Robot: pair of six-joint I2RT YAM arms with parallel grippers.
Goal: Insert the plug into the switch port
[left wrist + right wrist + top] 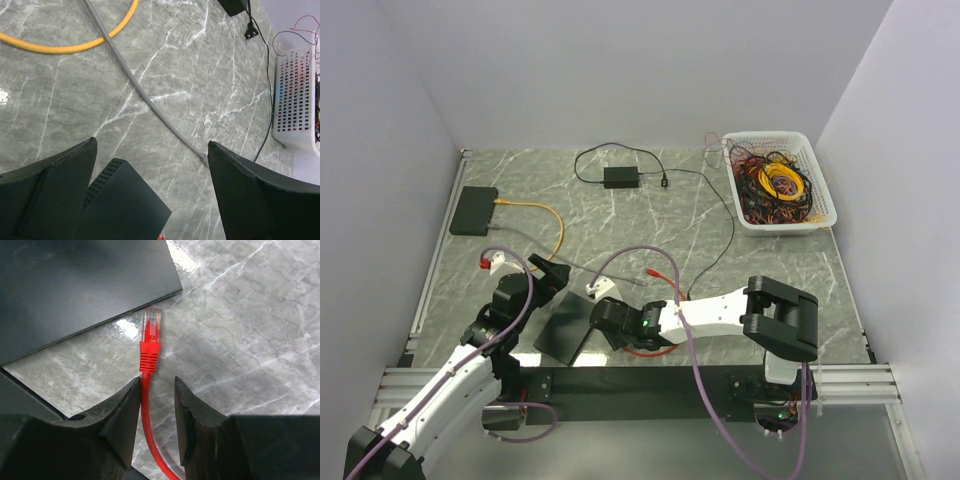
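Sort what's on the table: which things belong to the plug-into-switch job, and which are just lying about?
In the job: red plug, between the fingers of the right gripper; black switch beside it; left gripper, open over the switch.

Lying about: far black box with yellow cable; power adapter; white basket of tangled wires; grey cable.

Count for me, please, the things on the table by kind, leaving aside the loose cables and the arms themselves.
Switches: 2, the far switch and the near switch
Power adapter: 1
White basket of cables: 1
Total: 4
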